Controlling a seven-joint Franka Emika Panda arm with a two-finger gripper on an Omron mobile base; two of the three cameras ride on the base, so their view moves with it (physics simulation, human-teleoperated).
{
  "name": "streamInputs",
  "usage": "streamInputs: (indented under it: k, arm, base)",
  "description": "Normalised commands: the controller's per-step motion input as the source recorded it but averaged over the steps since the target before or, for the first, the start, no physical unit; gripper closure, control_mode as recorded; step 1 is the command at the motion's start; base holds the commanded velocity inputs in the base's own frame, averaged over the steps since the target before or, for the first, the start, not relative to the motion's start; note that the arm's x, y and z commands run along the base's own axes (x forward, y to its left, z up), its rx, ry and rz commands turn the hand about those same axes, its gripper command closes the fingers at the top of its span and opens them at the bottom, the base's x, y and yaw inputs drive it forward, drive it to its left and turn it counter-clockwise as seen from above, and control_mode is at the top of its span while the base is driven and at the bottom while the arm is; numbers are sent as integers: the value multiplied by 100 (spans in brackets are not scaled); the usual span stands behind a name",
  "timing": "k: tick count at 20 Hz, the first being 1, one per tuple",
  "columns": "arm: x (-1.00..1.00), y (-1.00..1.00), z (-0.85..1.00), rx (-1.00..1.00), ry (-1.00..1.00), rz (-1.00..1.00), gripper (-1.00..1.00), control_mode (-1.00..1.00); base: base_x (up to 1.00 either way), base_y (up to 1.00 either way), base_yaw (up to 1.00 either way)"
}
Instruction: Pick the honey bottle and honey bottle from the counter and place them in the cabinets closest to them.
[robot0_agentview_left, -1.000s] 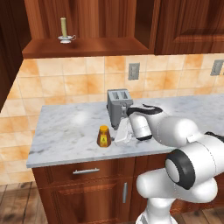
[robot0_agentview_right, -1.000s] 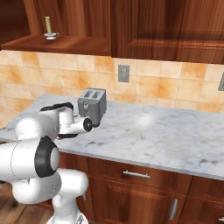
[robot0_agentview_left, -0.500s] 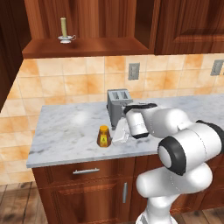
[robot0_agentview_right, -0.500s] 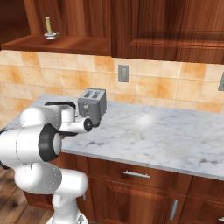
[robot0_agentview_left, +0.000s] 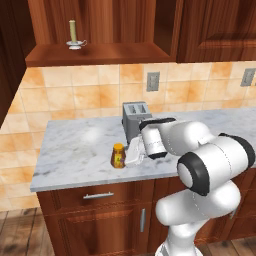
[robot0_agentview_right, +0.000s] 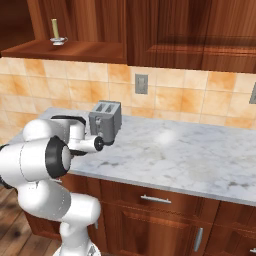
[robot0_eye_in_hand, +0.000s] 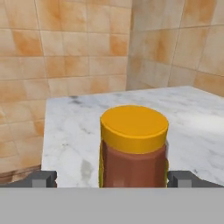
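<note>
Honey bottle (robot0_agentview_left: 118, 156) upright on marble counter (robot0_agentview_left: 75, 150), near front edge, left of toaster (robot0_agentview_left: 134, 119). Gripper (robot0_agentview_left: 131, 155) just beside bottle's right side, fingers (robot0_eye_in_hand: 43, 178) spread wide either side of bottle, not gripping. Wall cabinet shelf (robot0_agentview_left: 100, 53) above holds candlestick (robot0_agentview_left: 74, 36).

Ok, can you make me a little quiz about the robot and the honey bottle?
1. True or false: the tool is open, with the honey bottle between its fingertips.
2. What stands on the shelf above the counter? A) a candle B) a kettle C) a bowl
3. Fill in: the silver thing behind the arm is a ____.

Key
1. True. The tips sit wide on either side of the bottle, not squeezing it.
2. A, the candle.
3. Toaster.
</note>
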Motion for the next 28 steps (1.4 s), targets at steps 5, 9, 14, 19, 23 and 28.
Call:
streamInputs:
  k: [5,9,14,19,23,28]
  arm:
    - [0,23,-5,1,0,2,-100,-100]
    - [0,2,0,0,0,0,-100,-100]
    - [0,5,0,0,0,0,100,-100]
    - [0,0,0,0,0,0,100,-100]
    - [0,0,-1,0,0,0,100,-100]
    - [0,-6,19,10,-1,-5,100,-100]
  base:
    - [0,0,0]
    - [0,0,0]
    - [0,0,0]
    - [0,0,0]
    - [0,0,0]
    - [0,0,0]
